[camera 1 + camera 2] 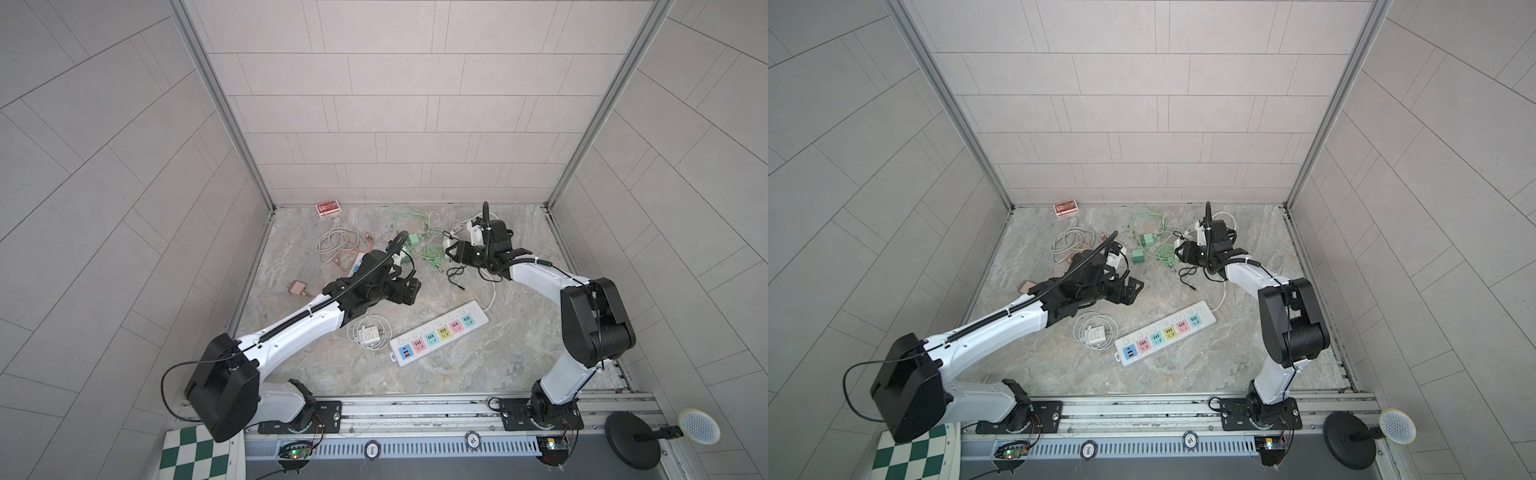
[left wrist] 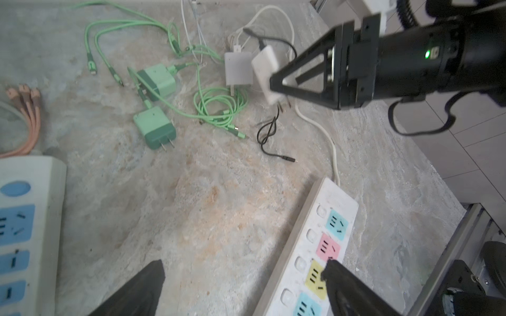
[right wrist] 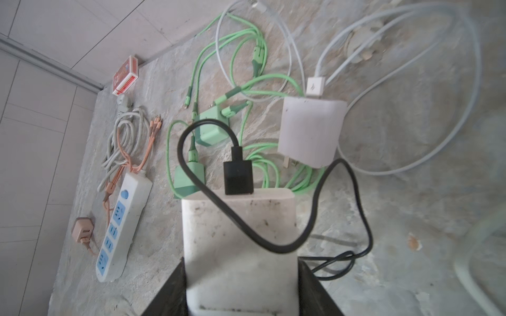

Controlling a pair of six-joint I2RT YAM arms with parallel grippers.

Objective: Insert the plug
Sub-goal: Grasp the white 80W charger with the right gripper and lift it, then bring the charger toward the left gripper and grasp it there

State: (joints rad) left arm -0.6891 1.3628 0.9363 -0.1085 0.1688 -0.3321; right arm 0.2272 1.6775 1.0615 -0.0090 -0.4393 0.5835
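Observation:
The plug (image 3: 238, 227) is a white charger block with a black USB cable (image 3: 315, 213) stuck in its end. My right gripper (image 3: 241, 273) is shut on it, one finger on each side, and holds it just above the table at the back; it shows in both top views (image 1: 449, 243) (image 1: 1179, 243) and the left wrist view (image 2: 267, 71). The white power strip (image 1: 440, 332) (image 1: 1167, 332) (image 2: 309, 235) with coloured sockets lies in the middle. My left gripper (image 2: 243, 264) (image 1: 409, 291) hovers open and empty left of the strip's far end.
Two green chargers (image 2: 156, 79) (image 2: 154, 127) with tangled green cables and a second white charger (image 3: 309, 131) lie by the held plug. A blue-socket strip (image 3: 117, 224), a pink charger (image 1: 296, 287), a coiled white charger (image 1: 370, 332) and a red box (image 1: 328, 208) lie to the left.

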